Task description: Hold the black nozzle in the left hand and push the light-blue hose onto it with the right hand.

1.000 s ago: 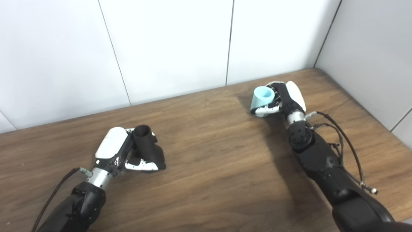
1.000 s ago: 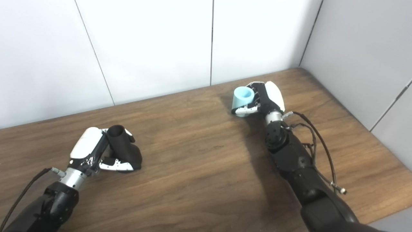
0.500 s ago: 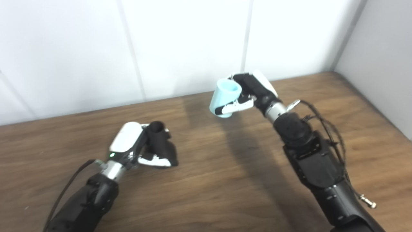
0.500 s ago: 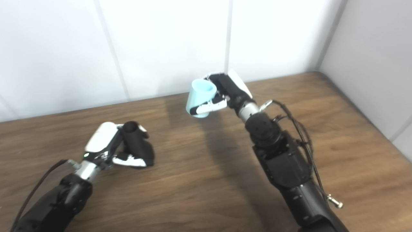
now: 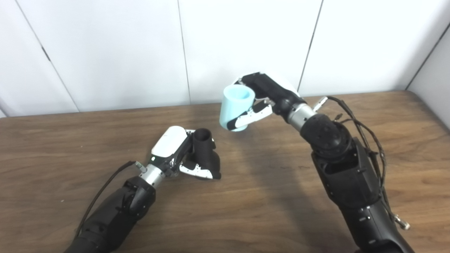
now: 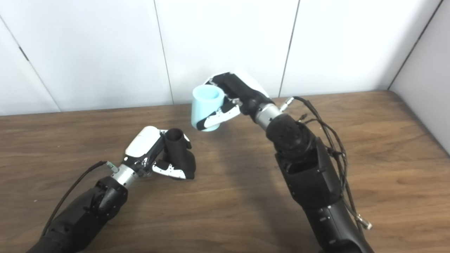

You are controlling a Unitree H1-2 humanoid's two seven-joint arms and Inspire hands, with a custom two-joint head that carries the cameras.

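The black nozzle (image 5: 205, 154) stands on the wooden table (image 5: 70, 140) with its open round mouth up, and my left hand (image 5: 175, 154) is shut on it. My right hand (image 5: 262, 96) is shut on the light-blue hose (image 5: 235, 107), a short open tube. It holds the hose in the air, above and to the right of the nozzle, a clear gap apart. The hose mouth faces up and tilts slightly. In the right eye view the hose (image 6: 205, 107) hangs just up-right of the nozzle (image 6: 177, 151).
White wall panels (image 5: 246, 42) rise close behind the table's far edge. A grey side wall (image 5: 436, 84) closes the right corner. Loose cables (image 5: 362, 130) run along my right forearm.
My right hand lifted the hose off the table and carried it left toward the nozzle. The camera turned too, shifting the whole scene. My left hand keeps its hold on the nozzle.
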